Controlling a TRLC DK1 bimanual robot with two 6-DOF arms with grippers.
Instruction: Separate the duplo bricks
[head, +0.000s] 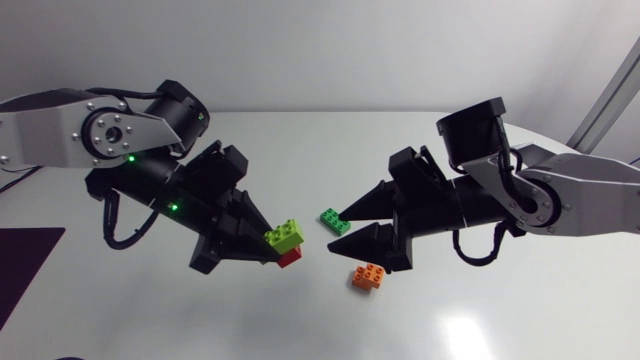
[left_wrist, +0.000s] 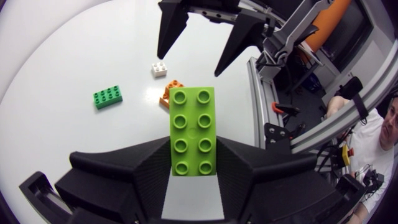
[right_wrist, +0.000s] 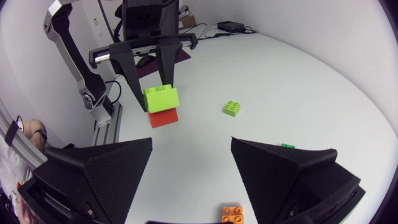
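Observation:
My left gripper (head: 274, 246) is shut on a lime-green duplo brick (head: 285, 235) held above the table. A red brick (head: 290, 258) is stuck under it. In the left wrist view the lime-green brick (left_wrist: 193, 130) sits between the two fingers. From the right wrist view the lime-green brick (right_wrist: 160, 98) and the red brick (right_wrist: 163, 117) hang from my left gripper (right_wrist: 154, 90). My right gripper (head: 343, 229) is open, a short way right of the stack and pointing at it. Its jaws stand wide in its own view (right_wrist: 191, 143), with nothing between them.
A dark green brick (head: 335, 221) lies by the right fingertips. An orange brick (head: 369, 276) lies just below them on the table. A small white brick (left_wrist: 159, 69) lies near the orange brick (left_wrist: 171, 93). A small lime brick (right_wrist: 232, 108) lies beyond the stack.

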